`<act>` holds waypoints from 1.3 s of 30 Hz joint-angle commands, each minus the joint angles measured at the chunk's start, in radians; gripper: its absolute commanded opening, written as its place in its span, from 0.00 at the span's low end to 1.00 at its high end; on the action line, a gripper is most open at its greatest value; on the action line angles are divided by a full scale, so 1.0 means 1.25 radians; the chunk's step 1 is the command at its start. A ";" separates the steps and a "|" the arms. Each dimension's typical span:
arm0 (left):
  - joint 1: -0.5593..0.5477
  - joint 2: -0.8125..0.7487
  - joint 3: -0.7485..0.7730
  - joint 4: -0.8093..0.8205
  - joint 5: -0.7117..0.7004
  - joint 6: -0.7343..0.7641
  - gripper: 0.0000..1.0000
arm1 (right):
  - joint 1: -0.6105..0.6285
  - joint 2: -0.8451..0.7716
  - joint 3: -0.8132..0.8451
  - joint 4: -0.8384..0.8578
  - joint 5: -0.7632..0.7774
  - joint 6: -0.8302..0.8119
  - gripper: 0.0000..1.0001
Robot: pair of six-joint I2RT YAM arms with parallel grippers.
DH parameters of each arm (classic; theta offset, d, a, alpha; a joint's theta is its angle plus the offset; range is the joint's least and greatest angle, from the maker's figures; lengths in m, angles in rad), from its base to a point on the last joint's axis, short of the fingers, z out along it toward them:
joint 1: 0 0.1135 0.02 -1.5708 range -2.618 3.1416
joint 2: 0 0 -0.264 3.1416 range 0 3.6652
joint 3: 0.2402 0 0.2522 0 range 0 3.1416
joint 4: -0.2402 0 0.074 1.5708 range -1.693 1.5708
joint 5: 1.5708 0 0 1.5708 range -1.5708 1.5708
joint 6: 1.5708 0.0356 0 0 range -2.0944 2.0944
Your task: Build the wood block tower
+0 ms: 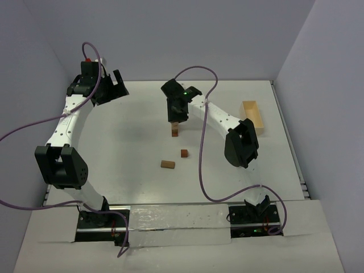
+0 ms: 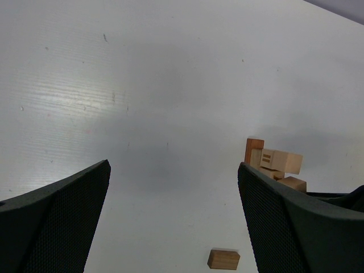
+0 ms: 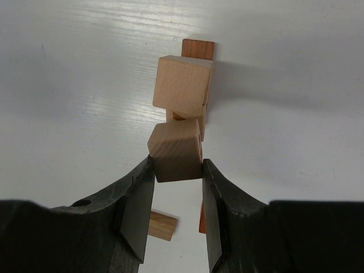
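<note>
- The right gripper (image 3: pixel 176 170) is squeezing a tan cube (image 3: pixel 176 149) between its two fingers, one finger on each side.
- The cube is right over the tower (image 1: pixel 176 131), which stands near the middle of the table (image 1: pixel 114 142).
- From the wrist view I can't quite tell if the cube sits on the pile yet or hangs just above it.
- The blocks under it look a bit twisted and not lined up, so the pile may be wobbly.
- To do this step well, go down slowly and straight, set the cube flat on the top block, and do not push sideways.
- Then let the fingers go apart just a little and lift straight up, so nothing gets bumped.
- The left gripper (image 2: pixel 173 168) is spread wide and holds nothing. It hangs at the far left, well away from the tower.
- Two more blocks lie nearer — a small dark block (image 1: pixel 184 153) and a longer tan block (image 1: pixel 167 164).
- A pale tray (image 1: pixel 263 122) sits at the far right.
</note>
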 commanded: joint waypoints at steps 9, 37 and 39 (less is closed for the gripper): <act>0.006 -0.002 0.026 0.009 0.018 -0.011 0.99 | -0.003 -0.075 0.031 -0.017 -0.022 0.021 0.07; 0.006 -0.004 0.026 0.014 0.018 -0.012 0.99 | -0.021 -0.017 0.042 0.000 -0.016 0.009 0.10; 0.006 -0.004 0.023 0.015 0.019 -0.012 0.99 | -0.021 -0.014 0.040 0.000 -0.019 0.009 0.10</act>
